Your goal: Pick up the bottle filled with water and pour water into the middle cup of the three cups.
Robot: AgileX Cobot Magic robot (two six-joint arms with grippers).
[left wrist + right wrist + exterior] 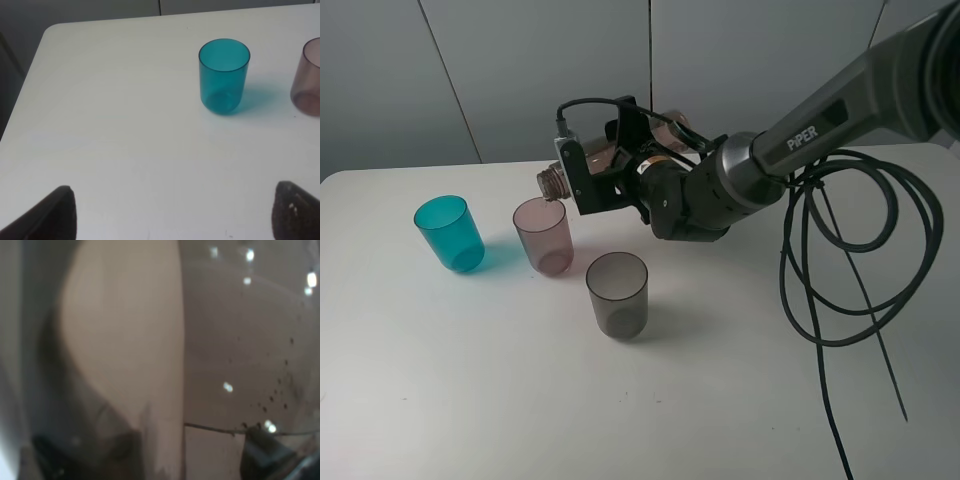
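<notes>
the right pincer (612, 165) pinches the bottle (552, 183), tipped sideways, neck just above the middle cup (543, 237), body mostly hidden by the pincer. the left pincer (170, 212) is spread, only tips showing.

high overview; low left wrist, same teal cup (450, 232); right wrist point-blank

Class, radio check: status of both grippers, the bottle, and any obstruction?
Right gripper shut on the bottle, tipped near level, neck over the middle cup. Left gripper open, empty. Teal cup and grey cup stand aside.
</notes>
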